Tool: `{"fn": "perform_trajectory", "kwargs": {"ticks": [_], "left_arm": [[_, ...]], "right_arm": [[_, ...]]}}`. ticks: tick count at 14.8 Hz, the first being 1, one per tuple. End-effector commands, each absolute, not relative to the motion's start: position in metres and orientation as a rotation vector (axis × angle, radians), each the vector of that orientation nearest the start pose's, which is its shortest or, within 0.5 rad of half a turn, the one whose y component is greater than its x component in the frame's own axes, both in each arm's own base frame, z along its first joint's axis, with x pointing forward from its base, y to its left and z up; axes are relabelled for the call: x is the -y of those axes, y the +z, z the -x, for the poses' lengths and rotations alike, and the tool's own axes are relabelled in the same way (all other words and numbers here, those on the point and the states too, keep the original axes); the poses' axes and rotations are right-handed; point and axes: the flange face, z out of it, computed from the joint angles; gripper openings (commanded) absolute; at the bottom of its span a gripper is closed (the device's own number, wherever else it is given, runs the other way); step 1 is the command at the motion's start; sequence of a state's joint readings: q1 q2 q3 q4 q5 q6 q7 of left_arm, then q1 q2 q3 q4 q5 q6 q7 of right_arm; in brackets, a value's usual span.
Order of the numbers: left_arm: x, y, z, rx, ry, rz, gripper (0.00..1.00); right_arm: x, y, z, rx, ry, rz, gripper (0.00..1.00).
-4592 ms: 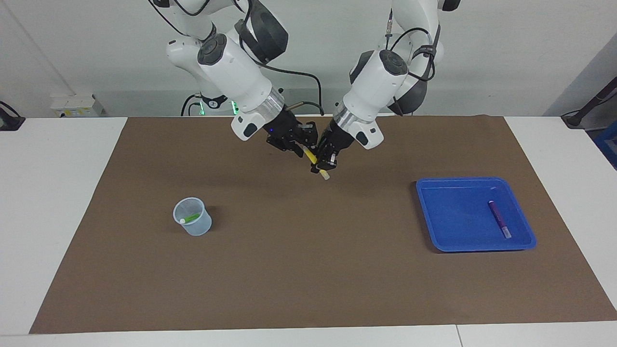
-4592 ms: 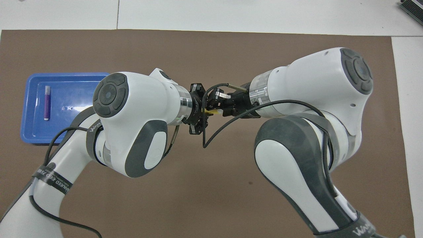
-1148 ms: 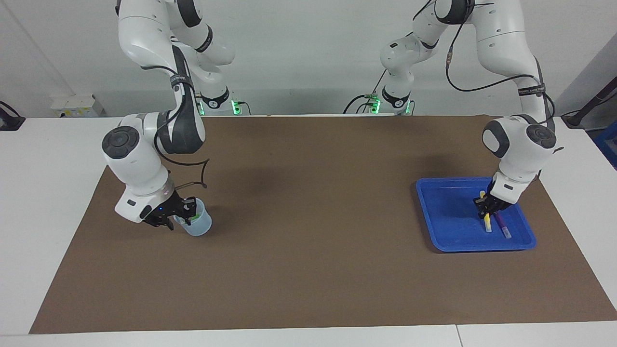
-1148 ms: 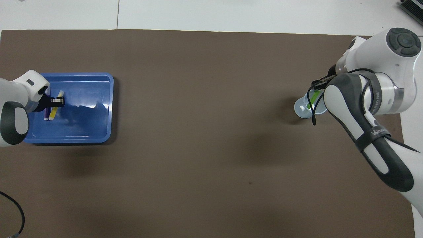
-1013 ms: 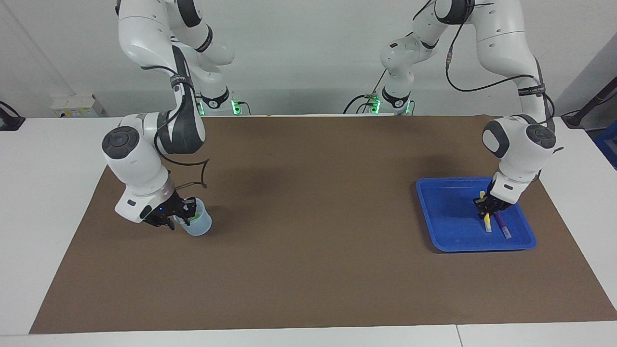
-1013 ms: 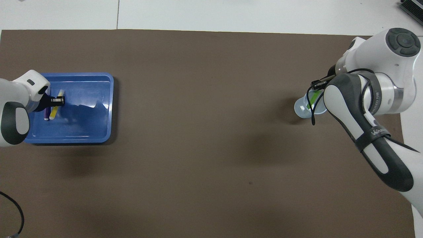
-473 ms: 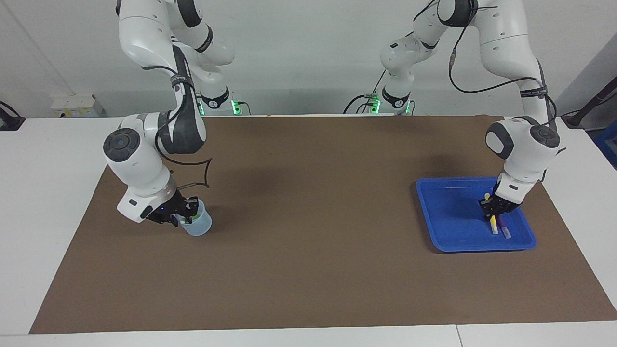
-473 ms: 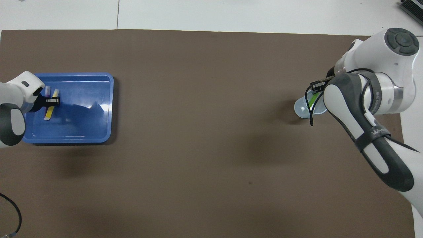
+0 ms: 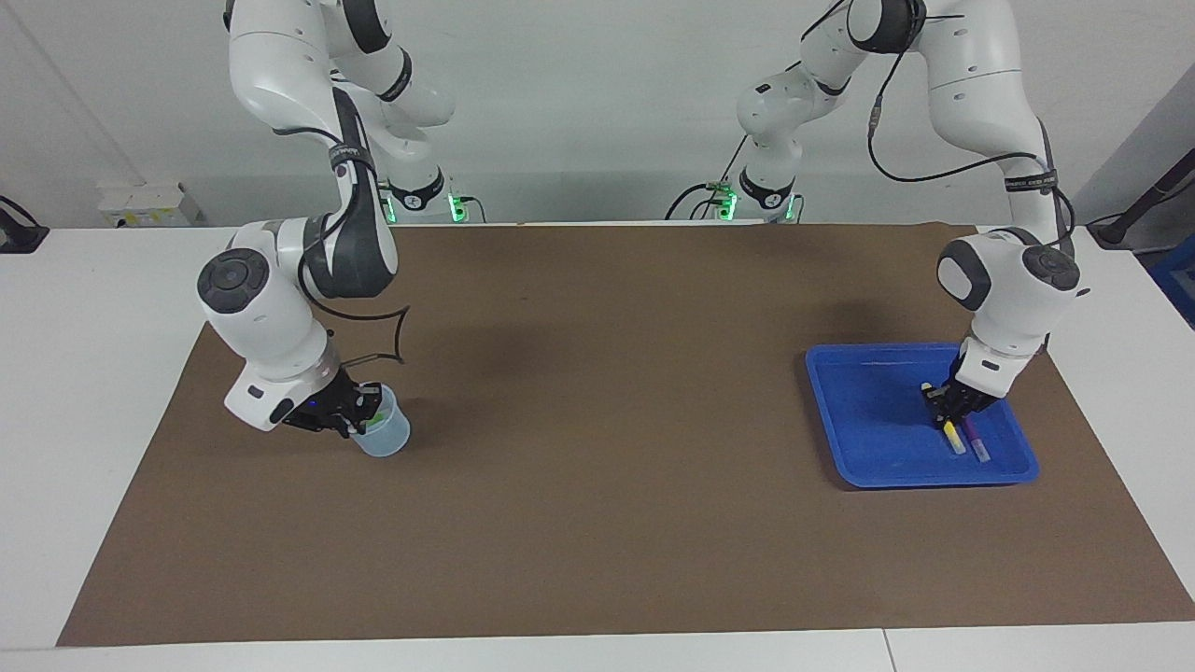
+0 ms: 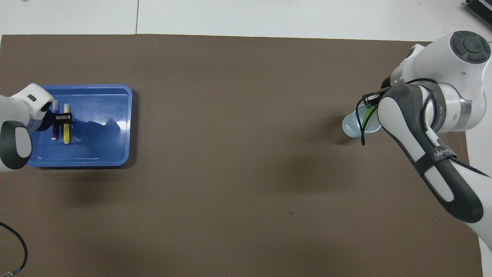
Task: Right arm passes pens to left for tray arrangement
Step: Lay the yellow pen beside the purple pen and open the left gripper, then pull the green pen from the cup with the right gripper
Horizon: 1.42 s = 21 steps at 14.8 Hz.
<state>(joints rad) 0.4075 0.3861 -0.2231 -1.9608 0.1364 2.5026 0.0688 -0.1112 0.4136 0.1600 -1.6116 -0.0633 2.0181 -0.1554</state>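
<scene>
While the left gripper [image 9: 946,403] sits low in the blue tray [image 9: 868,411], its fingers straddle the yellow pen [image 10: 66,130] lying beside the purple pen [image 10: 54,129]; whether they grip it I cannot tell. The right gripper [image 9: 359,417] is closed at the cup's rim, on the green pen [image 10: 367,115].

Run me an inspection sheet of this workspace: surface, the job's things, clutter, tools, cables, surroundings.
Surface: brown mat on a white table.
Job's things: slim purple marker pen and slim yellow marker pen lie side by side in the shallow bright blue plastic tray; slim green marker pen stands slanted in the small translucent pale-blue cup.
Clutter: a dark slotted object at the table's far right corner.
Tools: left tool low over the yellow pen in the tray; right tool at the cup's mouth, shut on the green pen's upper end.
Cables: black leads along both arms; a black cable loop at the mat's edge.
Surroundings: plain pale wall.
</scene>
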Motion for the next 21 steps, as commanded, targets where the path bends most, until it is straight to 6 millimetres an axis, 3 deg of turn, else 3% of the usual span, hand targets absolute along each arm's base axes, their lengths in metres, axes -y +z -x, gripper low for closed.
{"fn": "perform_trajectory", "kwargs": {"ticks": [1,4,10,12,14,17,19,21], "left_arm": [[-0.121,0.29,-0.618,0.066,-0.207,3.1,0.68],[-0.121,0.313,-0.629,0.066,-0.131,3.099,0.68],[-0.107,0.351,-0.637,0.159,-0.069,3.103,0.68],[-0.083,0.368,-0.638,0.299,-0.073,3.148,0.72],[-0.052,0.402,-0.636,0.539,-0.096,3.219,0.77],[-0.007,0.432,-0.629,0.828,-0.075,3.177,0.82],[0.028,0.44,-0.621,0.963,-0.007,3.129,1.0],[0.065,0.452,-0.609,1.096,0.056,3.065,1.0]], "right_arm": [[-0.015,0.394,-0.671,0.313,0.022,3.104,0.0],[-0.014,0.422,-0.672,0.31,0.058,3.103,0.0],[-0.02,0.518,-0.643,0.248,0.004,3.062,0.0],[-0.023,0.545,-0.631,0.201,0.012,3.036,0.0],[-0.028,0.565,-0.623,0.085,0.046,2.958,0.0],[-0.041,0.571,-0.623,-0.128,0.058,2.875,0.0],[-0.055,0.574,-0.623,-0.326,0.069,2.807,0.0],[-0.068,0.572,-0.624,-0.506,0.111,2.689,0.0]]}}
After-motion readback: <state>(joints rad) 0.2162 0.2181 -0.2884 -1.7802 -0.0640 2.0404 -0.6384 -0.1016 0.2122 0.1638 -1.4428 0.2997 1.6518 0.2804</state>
